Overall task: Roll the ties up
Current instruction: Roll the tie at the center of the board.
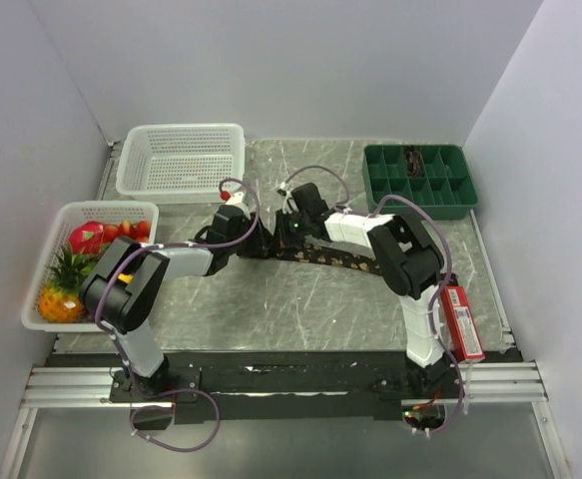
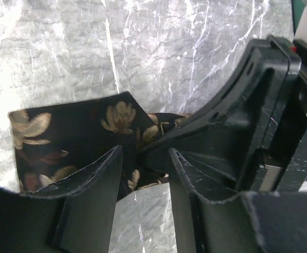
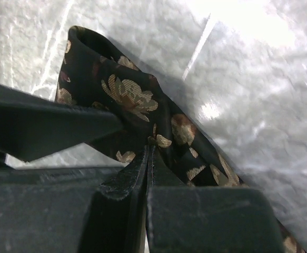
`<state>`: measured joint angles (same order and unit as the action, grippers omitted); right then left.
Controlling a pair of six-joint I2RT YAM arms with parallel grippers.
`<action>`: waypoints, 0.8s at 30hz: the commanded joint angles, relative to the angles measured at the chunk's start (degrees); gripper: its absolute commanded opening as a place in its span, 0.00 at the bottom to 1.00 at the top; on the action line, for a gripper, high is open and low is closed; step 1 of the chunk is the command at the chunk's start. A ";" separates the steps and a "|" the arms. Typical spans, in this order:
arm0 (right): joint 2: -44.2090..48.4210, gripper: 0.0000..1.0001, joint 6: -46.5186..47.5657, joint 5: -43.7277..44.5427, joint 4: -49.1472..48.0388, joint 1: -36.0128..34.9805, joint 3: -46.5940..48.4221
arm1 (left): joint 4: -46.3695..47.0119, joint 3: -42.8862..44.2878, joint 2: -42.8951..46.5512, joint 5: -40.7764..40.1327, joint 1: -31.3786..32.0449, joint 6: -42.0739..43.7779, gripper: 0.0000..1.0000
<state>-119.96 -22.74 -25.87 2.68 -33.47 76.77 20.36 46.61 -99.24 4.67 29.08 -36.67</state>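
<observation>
- Left gripper (image 2: 145, 155): black hard-plastic fingers with scuffed, frayed-edged pads, standing apart. They straddle the folded end of the tie (image 2: 74, 132) without clamping it.
- Right gripper (image 3: 149, 145): wedge-shaped black fingers pressed flat together, tips meeting on the tie's fold. Whether any fabric is caught between them cannot be told.
- Both grippers meet nose to nose at the middle of the table (image 1: 300, 299).
- Tie: smooth woven black cloth with tan leaf and flower motifs and a few dull red ones. Its end is doubled over at the table's centre, and the narrow band runs from there toward the right edge.
- Table: grey marbled surface, crinkled and glossy under the light.
- Far-left corner: white basket (image 1: 171, 165), rectangular, plastic mesh.
- Left edge: second basket (image 1: 39, 264) of the same mesh, holding fruit (image 1: 66, 279).
- Far-right corner: green tray (image 1: 440, 190), divided into small square compartments.
- Right edge, near corner: flat red pack (image 1: 465, 321), oblong.
</observation>
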 commanded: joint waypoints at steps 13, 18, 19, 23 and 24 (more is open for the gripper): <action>-2.21 0.00 1.91 3.02 3.65 -1.86 4.26 | -7.26 -1.70 13.73 -7.49 -8.49 0.54 0.70; -1.68 0.00 1.12 0.38 3.47 -1.86 4.70 | -5.34 -1.26 8.02 0.94 -11.76 0.98 0.69; -1.59 0.00 1.03 0.55 3.56 -1.68 4.79 | -4.37 -1.52 6.36 1.57 -11.77 0.89 0.67; -1.42 0.00 1.38 0.56 4.53 -1.86 5.23 | -0.86 -1.87 2.57 4.29 -12.03 0.28 0.65; -1.33 0.00 1.38 0.47 4.53 -1.77 5.32 | 0.11 -1.96 1.87 4.82 -12.12 -0.16 0.64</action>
<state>-122.10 -22.02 -24.84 4.49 -34.54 80.68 15.55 45.01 -95.20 4.71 16.95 -36.62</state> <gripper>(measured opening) 0.006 0.652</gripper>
